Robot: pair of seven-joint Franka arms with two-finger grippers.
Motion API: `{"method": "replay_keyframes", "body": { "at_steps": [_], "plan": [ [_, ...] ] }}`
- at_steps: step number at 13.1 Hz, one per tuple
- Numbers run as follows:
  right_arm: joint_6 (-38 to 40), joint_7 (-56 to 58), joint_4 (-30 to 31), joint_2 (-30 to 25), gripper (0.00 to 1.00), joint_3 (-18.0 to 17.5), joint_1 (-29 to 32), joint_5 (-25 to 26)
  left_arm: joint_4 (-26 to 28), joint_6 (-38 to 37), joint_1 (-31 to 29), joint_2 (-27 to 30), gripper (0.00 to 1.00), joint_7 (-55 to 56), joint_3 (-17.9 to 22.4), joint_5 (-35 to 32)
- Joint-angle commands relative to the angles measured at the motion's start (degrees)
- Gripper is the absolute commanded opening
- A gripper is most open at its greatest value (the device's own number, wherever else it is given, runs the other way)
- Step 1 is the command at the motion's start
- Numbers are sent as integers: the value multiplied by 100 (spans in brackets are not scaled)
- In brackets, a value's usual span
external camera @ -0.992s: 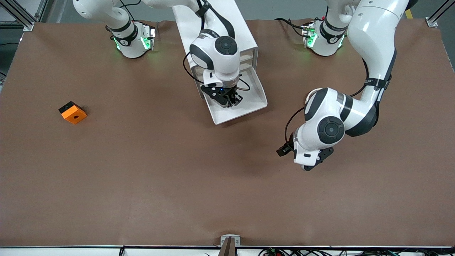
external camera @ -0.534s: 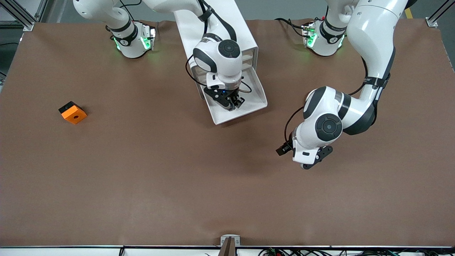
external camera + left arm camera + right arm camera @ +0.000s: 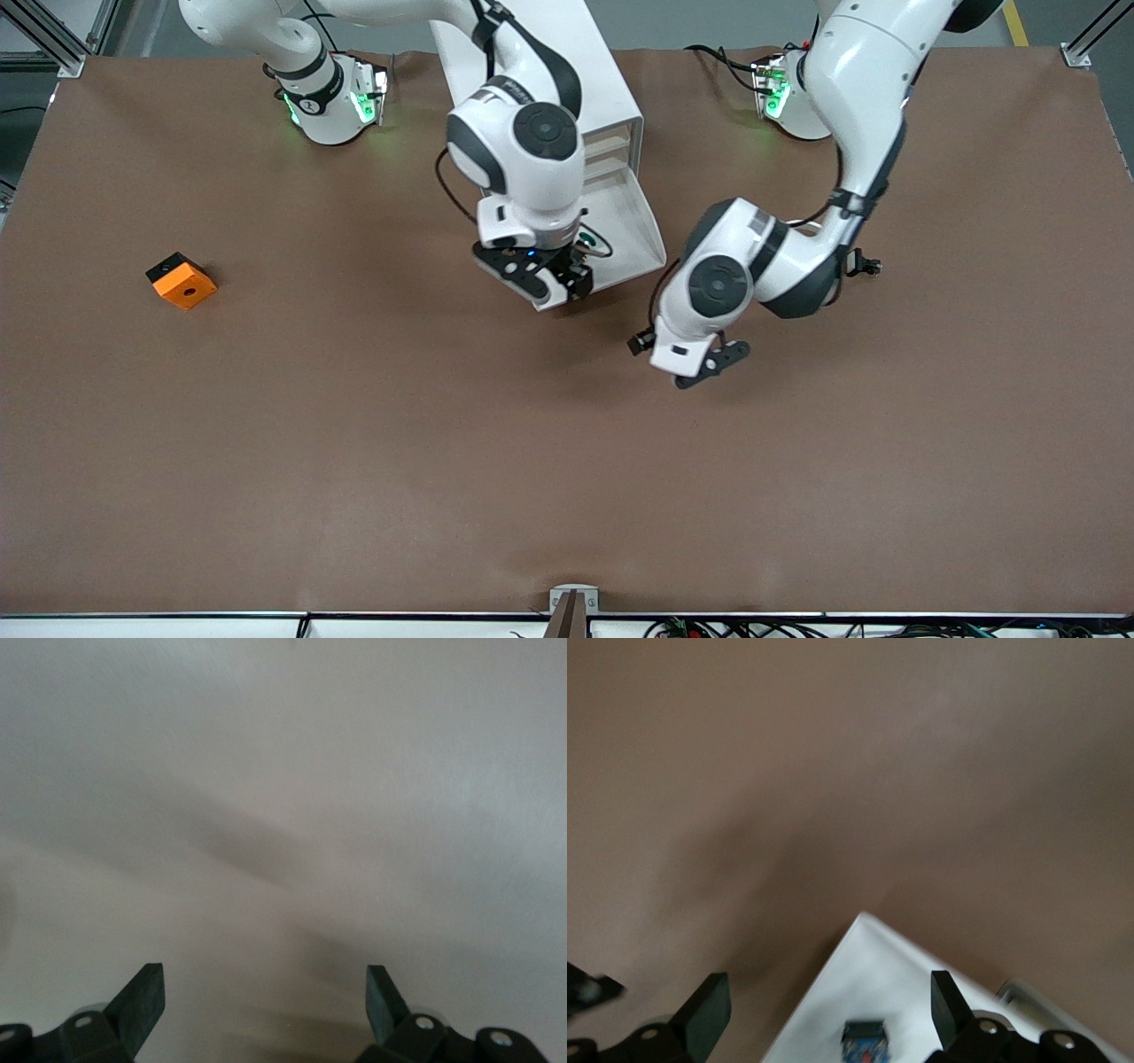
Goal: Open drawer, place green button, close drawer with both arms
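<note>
The drawer (image 3: 636, 232) stands pulled out of the white cabinet (image 3: 602, 80), its cream front toward the front camera. The button (image 3: 864, 1041) lies in the drawer, showing its black middle and bluish base in the right wrist view; its green cap (image 3: 586, 238) peeks out beside the right wrist. My right gripper (image 3: 554, 282) is open and empty above the drawer's front edge, and the right wrist view shows its fingers (image 3: 709, 1010) apart. My left gripper (image 3: 704, 368) is open and empty over bare table, near the drawer's front corner toward the left arm's end. The left wrist view shows only its fingers (image 3: 142, 1001) and table.
An orange block (image 3: 182, 281) with a black face lies on the brown table (image 3: 567, 461) toward the right arm's end. The cabinet stands at the table's middle between the two arm bases.
My right gripper has risen from inside the drawer and moved to over its front edge, leaving the button in the drawer. My left gripper has swung toward the drawer.
</note>
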State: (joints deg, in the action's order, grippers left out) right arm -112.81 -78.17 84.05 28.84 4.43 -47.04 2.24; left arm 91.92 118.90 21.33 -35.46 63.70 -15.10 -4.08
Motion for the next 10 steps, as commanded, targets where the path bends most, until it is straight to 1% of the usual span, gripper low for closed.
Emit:
{"method": "replay_keyframes", "body": {
  "at_steps": [1, 4, 5, 7, 8, 10],
  "plan": [
    [556, 1422, -109, -282, 100, -101, 781, -135, 28, 72, 326, -48, 100, 510, -1, -313],
    [1093, 3030, -109, -625, 100, -83, 1704, -136, 80, 55, 740, -171, 100, 617, -1, -313],
    [1303, 3662, -109, -712, 100, -83, 2038, -136, 124, 55, 854, -171, 100, 800, -1, -304],
    [1568, 4727, -109, -845, 100, -74, 2688, -136, 195, 37, 891, -180, 100, 1047, -62, -261],
    [1647, 5115, -109, -915, 100, -66, 2935, -136, 186, 37, 882, -224, 100, 1100, -211, -252],
    [1867, 5950, -100, -1056, 100, -57, 3497, -136, 178, 37, 873, -294, 100, 1346, -352, -112]
  ]
}}
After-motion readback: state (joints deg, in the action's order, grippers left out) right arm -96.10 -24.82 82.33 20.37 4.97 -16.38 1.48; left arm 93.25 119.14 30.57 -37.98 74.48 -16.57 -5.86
